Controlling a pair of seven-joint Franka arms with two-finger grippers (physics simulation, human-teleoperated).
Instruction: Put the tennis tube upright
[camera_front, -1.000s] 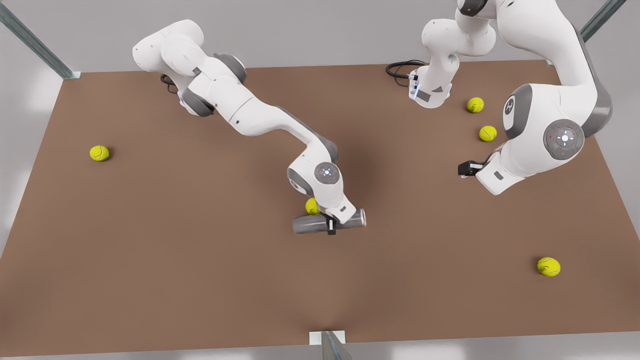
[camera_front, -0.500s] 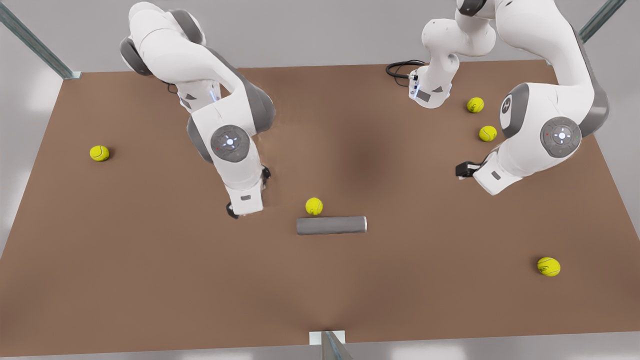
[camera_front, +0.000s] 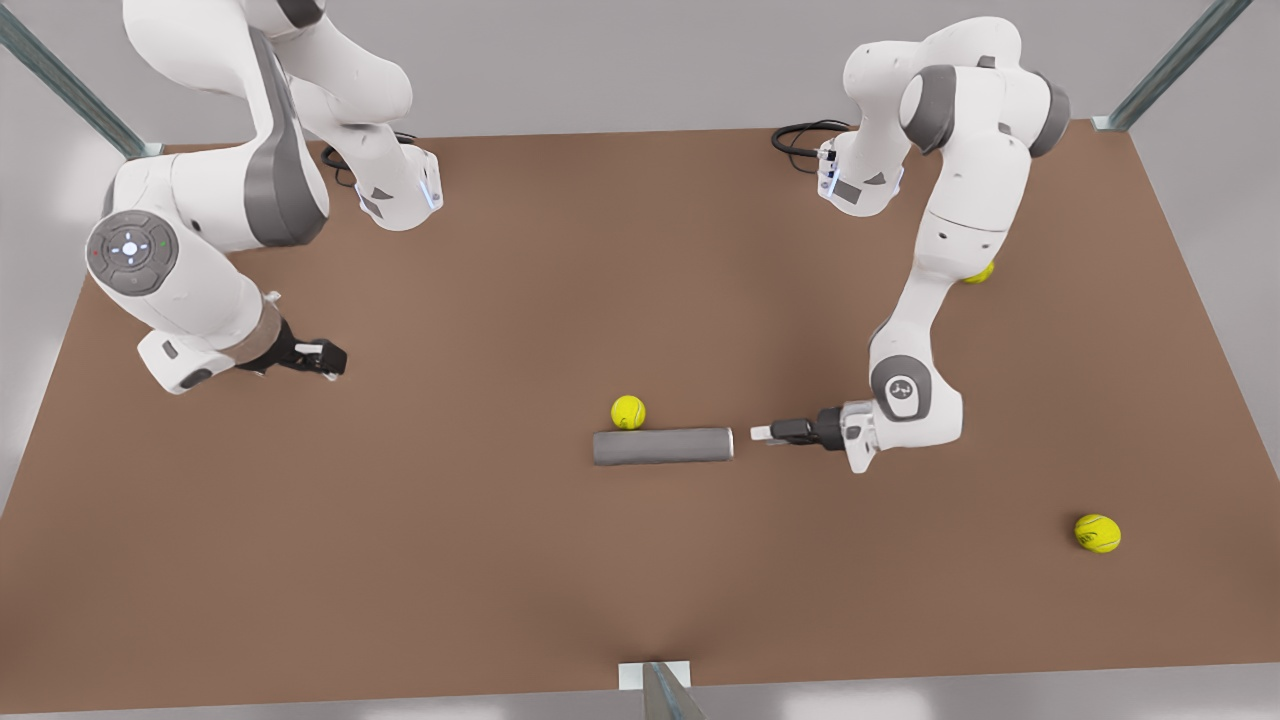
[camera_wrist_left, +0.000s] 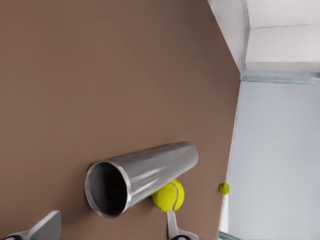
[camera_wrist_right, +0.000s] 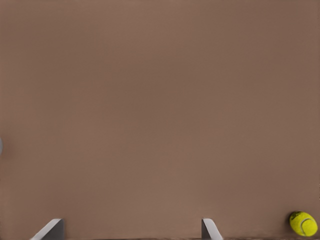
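1. Tennis tube (camera_front: 663, 446) lying flat on its side near the middle of the brown tabletop (camera_front: 500, 560), long axis running across the front view, free of both end effectors.
2. Hollow end of the tube (camera_wrist_left: 107, 188) facing the left wrist camera; dark inside.
3. One tennis ball (camera_front: 628, 412) touching or just beside the tube's far side, toward the front view's left end of it; same ball (camera_wrist_left: 168, 196) seen tucked against the tube from the left wrist.
4. Left end effector (camera_front: 762, 433) low over the tabletop at the front view's right, just beside the tube's open end, apart from it, fingers spread wide and holding nothing; fingertips (camera_wrist_left: 171, 223) visible straddling the view toward the tube.
5. Right end effector (camera_front: 330, 356) waiting well apart at the front view's left, above bare tabletop, fingers (camera_wrist_right: 210, 228) parted wide, empty.
6. Another ball (camera_front: 1097, 532) near the front view's right edge, well apart from the tube.
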